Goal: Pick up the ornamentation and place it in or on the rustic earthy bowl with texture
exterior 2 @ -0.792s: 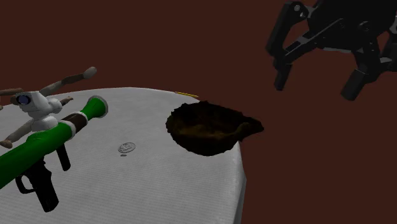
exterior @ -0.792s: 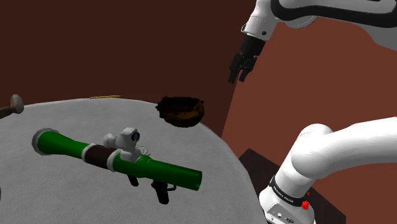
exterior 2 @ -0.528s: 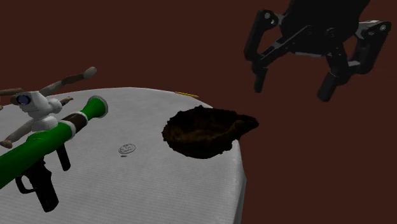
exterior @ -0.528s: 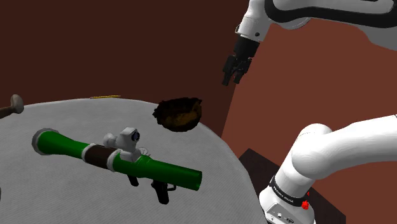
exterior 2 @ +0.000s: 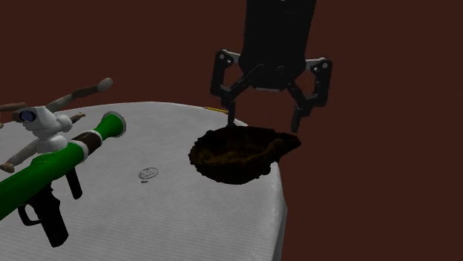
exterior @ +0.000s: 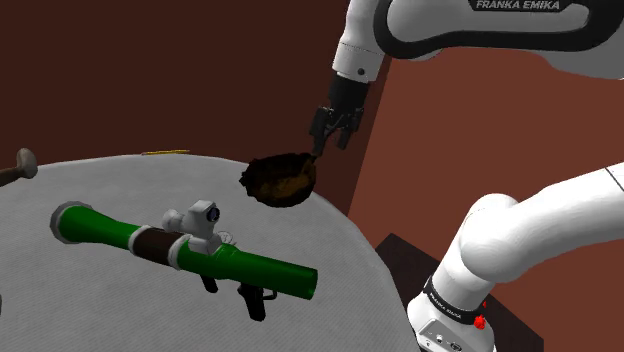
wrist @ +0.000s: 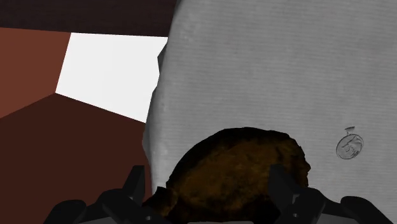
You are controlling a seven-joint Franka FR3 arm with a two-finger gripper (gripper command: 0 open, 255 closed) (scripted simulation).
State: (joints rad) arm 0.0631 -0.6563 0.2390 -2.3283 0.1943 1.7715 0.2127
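- Dark red-brown walls behind a grey round table; the rough dark brown bowl sits at its edge.
- Gripper hangs right over the bowl, fingers spread wide, nothing between them.
- Ornament lies flat on the table, apart from the bowl, between it and the green launcher. The wrist view has it off to one side of the bowl, outside the fingers.
- Judged step: the pick is not done yet, so the claw is at the wrong thing.
- To do it well: rise clear of the rim first, since the bowl sits close to the edge. Then shift over the ornament, come straight down, straddle it and close low against the tabletop. It looks thin and may slide.
- Cannot tell whether one fingertip touches the bowl rim.
- Ornament detail is too small to read; it seems to be a round disc with a small loop.
- Bowl's near side is hidden under the fingers in the wrist view.
- Launcher is cut off at the second exterior view's left edge.
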